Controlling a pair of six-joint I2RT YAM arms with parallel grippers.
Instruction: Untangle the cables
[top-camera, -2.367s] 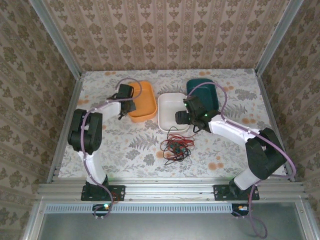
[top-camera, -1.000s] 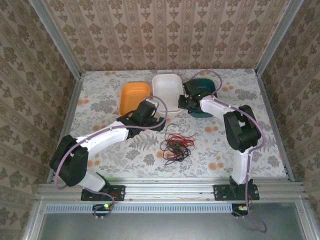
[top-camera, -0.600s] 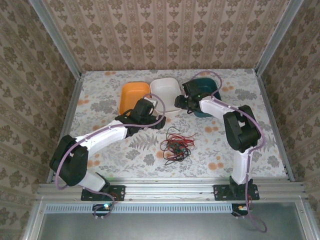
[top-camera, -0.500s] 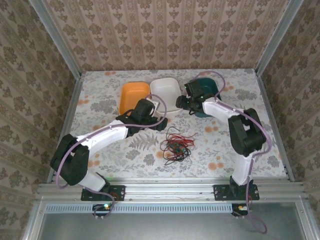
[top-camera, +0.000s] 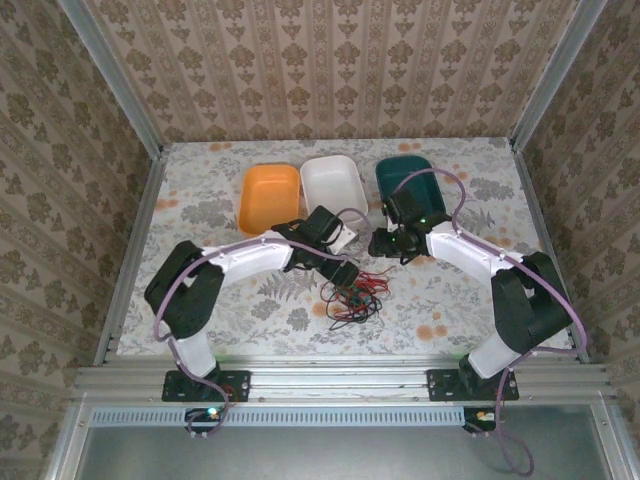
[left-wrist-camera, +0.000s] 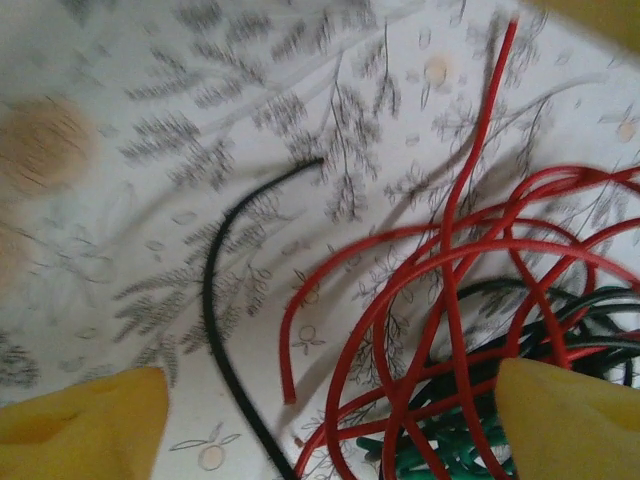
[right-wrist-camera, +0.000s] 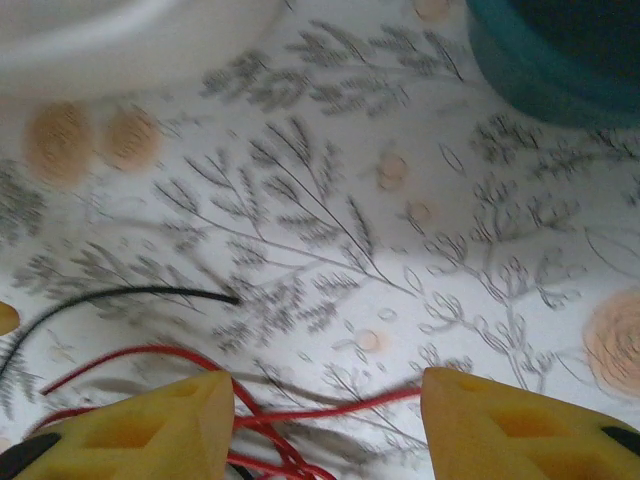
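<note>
The cables (top-camera: 350, 293) lie in a tangled heap of red, black and green loops on the floral table. My left gripper (top-camera: 345, 272) hovers at the heap's upper left edge. In the left wrist view it (left-wrist-camera: 330, 430) is open, with red loops (left-wrist-camera: 450, 300), a black strand (left-wrist-camera: 215, 300) and green coils (left-wrist-camera: 450, 455) between its yellow fingertips (left-wrist-camera: 85, 420). My right gripper (top-camera: 385, 245) is just up and right of the heap. In the right wrist view it (right-wrist-camera: 325, 420) is open, with a red strand (right-wrist-camera: 330, 408) running across the gap and a black end (right-wrist-camera: 130, 293) farther off.
Three bins stand in a row at the back: orange (top-camera: 270, 197), white (top-camera: 334, 185) and teal (top-camera: 410, 180). The white bin's rim (right-wrist-camera: 130, 40) and the teal bin's wall (right-wrist-camera: 560, 60) are close ahead of my right gripper. Patterned walls enclose the table.
The left gripper has come toward the near side, to the cable heap. The left moved right onto its edge, the right dropped back from the teal bin.
</note>
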